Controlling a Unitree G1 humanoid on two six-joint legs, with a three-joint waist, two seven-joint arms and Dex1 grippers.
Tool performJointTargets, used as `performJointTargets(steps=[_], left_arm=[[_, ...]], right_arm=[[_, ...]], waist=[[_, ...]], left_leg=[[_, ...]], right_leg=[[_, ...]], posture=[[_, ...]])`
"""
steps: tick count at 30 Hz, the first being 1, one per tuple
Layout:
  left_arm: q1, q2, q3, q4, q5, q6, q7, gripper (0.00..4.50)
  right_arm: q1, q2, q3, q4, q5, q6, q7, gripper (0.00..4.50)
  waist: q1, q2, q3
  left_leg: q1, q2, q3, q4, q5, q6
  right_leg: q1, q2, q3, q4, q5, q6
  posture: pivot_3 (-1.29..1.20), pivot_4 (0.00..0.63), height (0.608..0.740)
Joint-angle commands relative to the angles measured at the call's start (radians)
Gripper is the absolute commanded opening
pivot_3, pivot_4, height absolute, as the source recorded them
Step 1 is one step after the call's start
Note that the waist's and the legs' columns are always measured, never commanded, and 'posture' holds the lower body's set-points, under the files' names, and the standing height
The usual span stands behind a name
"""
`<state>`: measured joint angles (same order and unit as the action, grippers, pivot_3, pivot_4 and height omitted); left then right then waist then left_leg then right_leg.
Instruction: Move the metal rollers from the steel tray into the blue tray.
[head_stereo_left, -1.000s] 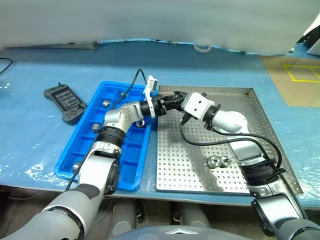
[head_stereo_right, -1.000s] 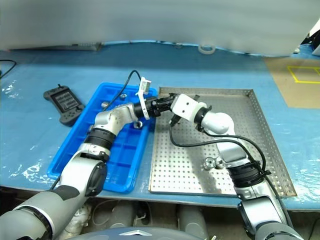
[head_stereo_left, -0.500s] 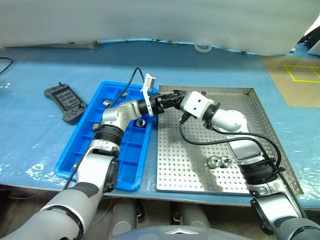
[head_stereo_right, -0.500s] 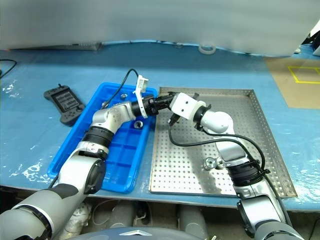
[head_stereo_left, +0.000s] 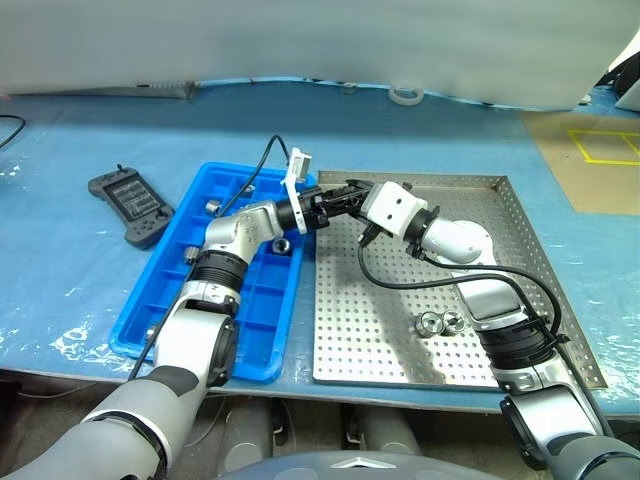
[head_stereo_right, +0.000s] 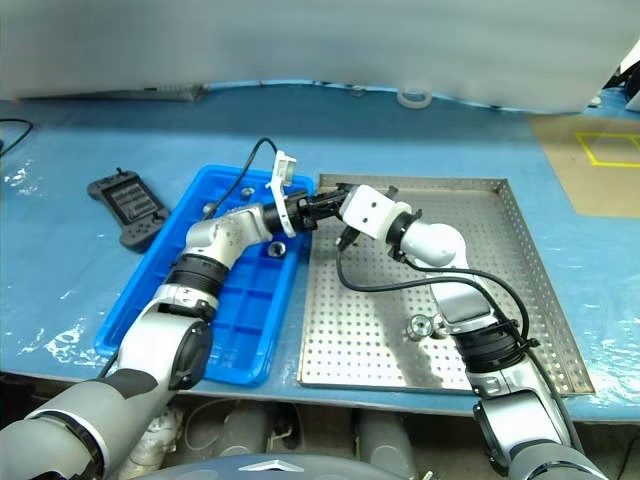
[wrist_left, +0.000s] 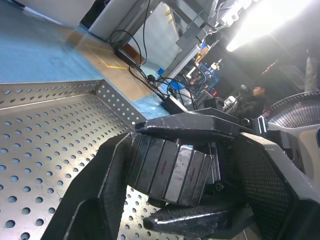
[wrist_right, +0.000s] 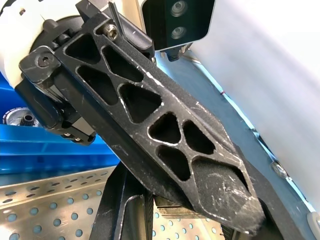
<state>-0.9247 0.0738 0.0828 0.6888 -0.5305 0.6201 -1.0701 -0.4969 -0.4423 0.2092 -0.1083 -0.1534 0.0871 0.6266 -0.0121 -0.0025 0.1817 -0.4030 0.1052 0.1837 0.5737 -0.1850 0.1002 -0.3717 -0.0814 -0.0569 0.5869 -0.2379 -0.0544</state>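
My two grippers meet in the air over the seam between the blue tray (head_stereo_left: 140, 320) and the steel tray (head_stereo_left: 380, 330). The right gripper (head_stereo_left: 345, 198) is shut on a metal roller (wrist_left: 170, 170), clamping it above and below. My left gripper (wrist_left: 182, 145) reaches around the same roller from the sides. One finger (wrist_left: 107, 180) lies against it, and the other finger (wrist_left: 265, 185) stands a little apart. Two more rollers (head_stereo_left: 441, 321) lie on the steel tray near its front. Several rollers sit in the blue tray, one (head_stereo_left: 283, 243) just under the left wrist.
A black remote (head_stereo_left: 130, 205) lies on the blue table cover left of the blue tray. A tape ring (head_stereo_left: 404, 95) sits at the back. Brown board with yellow lines (head_stereo_left: 600, 150) is at the far right. Cables loop from both wrists over the trays.
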Motion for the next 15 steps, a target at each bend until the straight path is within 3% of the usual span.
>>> performJointTargets(steps=[1, 4, 10, 15], left_arm=[[-0.011, 0.005, 0.019, -0.023, -0.004, -0.006, 0.029, 2.88], [-0.015, 0.005, 0.014, -0.014, 0.011, -0.009, 0.051, 2.88], [-0.015, 0.005, 0.018, -0.020, 0.004, 0.000, 0.063, 2.88], [-0.015, 0.002, 0.018, -0.017, 0.003, -0.006, 0.078, 2.88]], right_arm=[[-0.009, 0.001, -0.001, -0.031, -0.011, -0.024, -0.017, 1.22], [-0.012, 0.020, -0.011, -0.025, 0.017, -0.014, -0.017, 1.22], [-0.023, 0.044, -0.026, -0.030, 0.047, 0.065, -0.009, 3.16], [-0.019, 0.045, -0.027, -0.038, 0.044, 0.067, -0.023, 3.16]], waist=[[0.000, 0.000, 0.000], [0.000, 0.000, 0.000], [-0.001, 0.000, 0.000], [0.001, 0.000, 0.000]], left_leg=[[0.000, 0.000, 0.000, 0.000, 0.000, 0.000], [0.000, 0.000, 0.000, 0.000, 0.000, 0.000], [0.000, 0.000, 0.000, 0.000, 0.000, 0.000], [0.000, 0.000, 0.000, 0.000, -0.001, -0.001]], right_leg=[[0.000, 0.000, 0.000, 0.000, 0.000, 0.000], [0.000, 0.000, 0.000, 0.000, 0.000, 0.000], [0.000, 0.000, 0.000, 0.000, 0.000, 0.000], [0.000, 0.000, 0.000, -0.001, 0.000, 0.000]], posture=[[-0.20, 0.150, 0.740], [-0.20, 0.150, 0.740], [-0.20, 0.150, 0.740], [-0.20, 0.150, 0.740]])
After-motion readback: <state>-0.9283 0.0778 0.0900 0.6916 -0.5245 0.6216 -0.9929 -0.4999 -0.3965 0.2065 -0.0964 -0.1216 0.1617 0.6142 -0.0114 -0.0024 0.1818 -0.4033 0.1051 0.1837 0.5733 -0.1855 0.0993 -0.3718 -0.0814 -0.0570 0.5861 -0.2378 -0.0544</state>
